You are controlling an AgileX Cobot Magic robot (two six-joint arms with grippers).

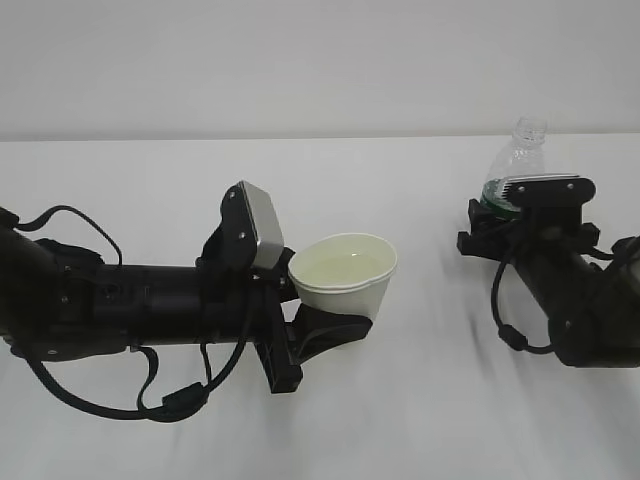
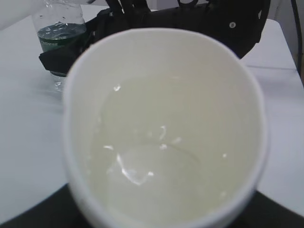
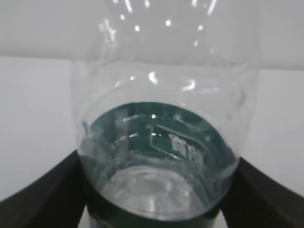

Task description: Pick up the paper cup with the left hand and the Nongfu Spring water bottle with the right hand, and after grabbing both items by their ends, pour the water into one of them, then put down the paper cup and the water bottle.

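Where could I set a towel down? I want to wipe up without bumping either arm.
Bare tabletop lies between the paper cup and the water bottle, and along the far edge behind both arms. It is crowded around the left gripper under the cup and the right gripper at the bottle.

The small clear ribbed plastic bottle with dark green label has its lower half hidden behind the black right hand. In the right wrist view the bottle's neck runs off the top edge. The white tapered paper cup is blurred and cut off below.
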